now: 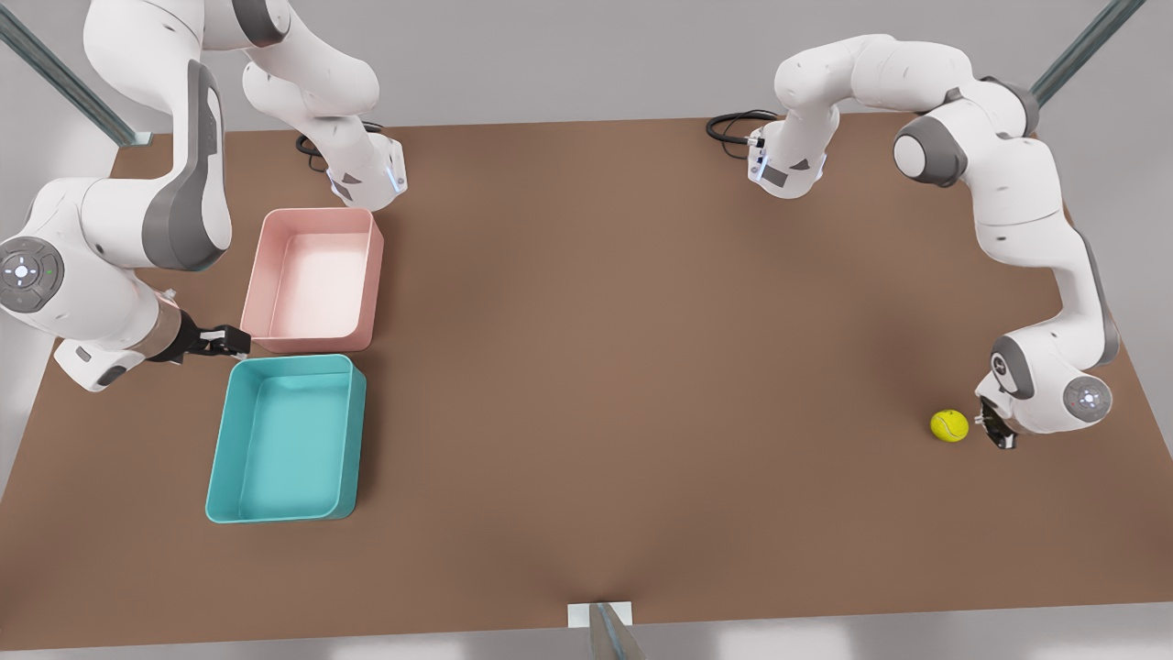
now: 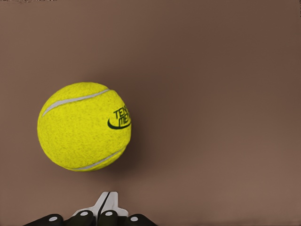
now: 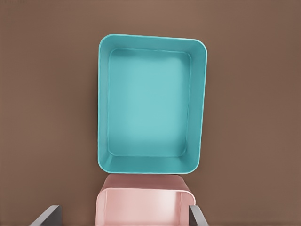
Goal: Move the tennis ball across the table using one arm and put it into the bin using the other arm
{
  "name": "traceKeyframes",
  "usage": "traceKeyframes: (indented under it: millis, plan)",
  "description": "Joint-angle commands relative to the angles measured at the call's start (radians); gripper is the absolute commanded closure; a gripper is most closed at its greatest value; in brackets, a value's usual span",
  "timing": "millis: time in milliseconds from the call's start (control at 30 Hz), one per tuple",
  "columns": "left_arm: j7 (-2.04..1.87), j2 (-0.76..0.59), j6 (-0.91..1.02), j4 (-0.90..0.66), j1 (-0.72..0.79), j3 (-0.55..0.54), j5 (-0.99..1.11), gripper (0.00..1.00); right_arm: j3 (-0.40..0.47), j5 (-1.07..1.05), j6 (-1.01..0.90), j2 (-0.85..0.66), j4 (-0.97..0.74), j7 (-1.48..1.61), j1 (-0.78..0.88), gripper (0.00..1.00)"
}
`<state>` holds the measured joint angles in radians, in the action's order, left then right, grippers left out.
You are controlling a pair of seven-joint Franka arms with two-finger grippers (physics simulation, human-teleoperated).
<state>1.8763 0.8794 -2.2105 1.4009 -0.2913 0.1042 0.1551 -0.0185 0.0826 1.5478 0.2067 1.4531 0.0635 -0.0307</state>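
Note:
The yellow-green tennis ball [image 1: 949, 425] [image 2: 84, 126] rests on the brown table [image 1: 641, 348] near the front view's right edge. My left gripper [image 1: 997, 431] [image 2: 108, 203] hovers just beside the ball, apart from it, with its fingers shut on nothing. On the front view's left lies the empty teal bin [image 1: 286, 440] [image 3: 151, 103]. My right gripper [image 1: 229, 341] waits by the bin's far corner, between the two tubs' ends. It is open, its fingers [image 3: 48, 214] spread wide with nothing between them.
An empty pink tub [image 1: 316, 280] [image 3: 145, 202] sits right behind the teal bin. Both arm bases and their cables [image 1: 733, 126] stand along the far table edge. A small bracket [image 1: 600, 616] sits at the middle of the near edge.

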Motion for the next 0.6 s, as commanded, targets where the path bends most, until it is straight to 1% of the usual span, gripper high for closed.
traceKeyframes:
  millis: [0, 100, 300, 433, 467, 500, 533, 567]
  plan:
    - [0.224, 0.0, -0.017, 0.0, 0.001, 0.0, 0.001, 0.79, 0.0, -0.001, 0.0, -0.001, 0.0, -0.004, 0.0, 0.0]
    - [0.192, 0.003, -0.012, 0.026, 0.003, 0.0, -0.011, 0.79, 0.0, -0.001, 0.0, -0.001, 0.0, -0.004, 0.0, 0.0]
    - [0.225, 0.003, -0.012, 0.026, 0.011, 0.0, -0.005, 0.79, 0.0, -0.001, 0.0, 0.004, 0.0, -0.004, 0.0, 0.0]
    - [0.173, -0.013, 0.003, 0.027, 0.047, 0.0, -0.011, 0.79, 0.0, -0.001, 0.0, 0.004, 0.0, -0.004, 0.0, 0.0]
    - [0.129, -0.02, 0.008, 0.041, 0.07, 0.0, -0.014, 0.79, 0.0, -0.001, 0.0, 0.004, 0.0, -0.004, 0.0, 0.0]
    - [0.018, -0.048, 0.067, 0.044, 0.129, 0.0, -0.052, 0.79, 0.0, -0.001, 0.0, 0.004, 0.0, -0.004, 0.0, 0.0]
    - [-0.112, -0.098, 0.094, 0.09, 0.184, -0.001, -0.13, 0.79, 0.0, -0.001, 0.0, 0.004, 0.0, -0.004, 0.0, 0.0]
    - [-0.405, -0.174, 0.104, 0.18, 0.257, -0.043, -0.236, 0.79, 0.0, -0.001, 0.0, 0.004, 0.0, -0.004, 0.0, 0.0]
